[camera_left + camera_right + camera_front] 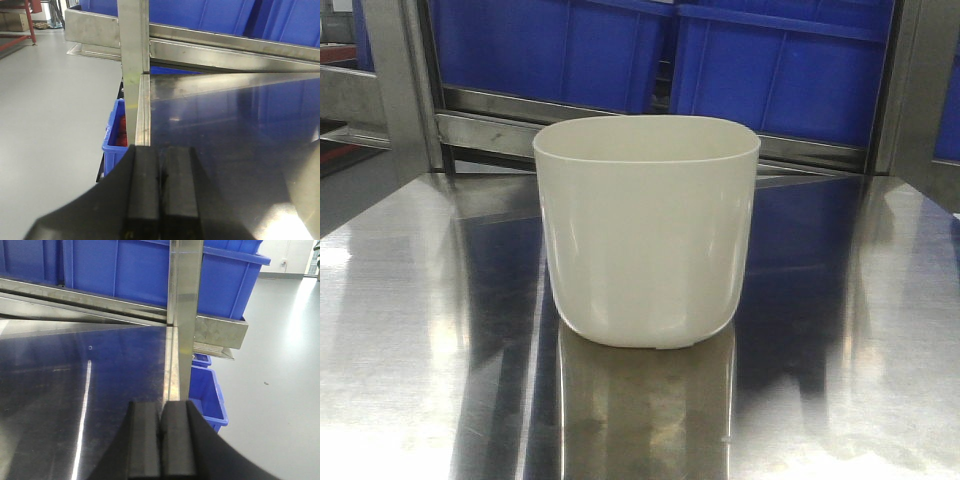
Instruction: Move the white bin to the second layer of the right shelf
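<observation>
Where the white bin (646,235) stands: upright and mouth up on the steel tabletop (410,330), midway between its left and right edges, with nothing touching it.
Behind the bin: a steel rail (490,128) runs along the back edge, with blue crates (780,60) above it.
Left fingers (142,190): pressed together with no gap, holding nothing, at the tabletop's left edge in line with a steel post (134,60).
Right fingers (145,440): likewise pressed together and empty, at the right edge near another post (186,315).
Floor: a low blue crate (114,137) sits below the left edge, and a second one (207,390) below the right.
</observation>
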Action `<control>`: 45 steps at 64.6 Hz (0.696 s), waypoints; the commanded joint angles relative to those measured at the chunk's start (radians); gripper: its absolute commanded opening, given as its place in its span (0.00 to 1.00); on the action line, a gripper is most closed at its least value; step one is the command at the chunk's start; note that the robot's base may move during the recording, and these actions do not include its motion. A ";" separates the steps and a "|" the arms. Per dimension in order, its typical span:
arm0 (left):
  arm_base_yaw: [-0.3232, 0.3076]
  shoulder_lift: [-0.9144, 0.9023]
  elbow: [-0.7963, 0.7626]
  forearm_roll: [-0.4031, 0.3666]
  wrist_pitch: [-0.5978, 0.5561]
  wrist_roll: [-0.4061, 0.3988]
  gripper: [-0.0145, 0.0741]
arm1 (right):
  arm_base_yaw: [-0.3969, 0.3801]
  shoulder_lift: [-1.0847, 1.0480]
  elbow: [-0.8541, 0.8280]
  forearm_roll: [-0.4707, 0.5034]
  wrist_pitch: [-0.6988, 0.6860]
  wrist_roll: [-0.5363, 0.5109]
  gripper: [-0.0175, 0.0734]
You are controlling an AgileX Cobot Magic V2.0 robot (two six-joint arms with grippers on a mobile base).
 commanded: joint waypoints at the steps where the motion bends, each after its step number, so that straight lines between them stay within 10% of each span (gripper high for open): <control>1: -0.007 -0.015 0.027 0.000 -0.091 -0.007 0.26 | -0.005 -0.017 0.000 -0.005 -0.090 -0.003 0.27; 45: -0.007 -0.015 0.027 0.000 -0.091 -0.007 0.26 | -0.005 -0.017 0.000 -0.005 -0.090 -0.003 0.27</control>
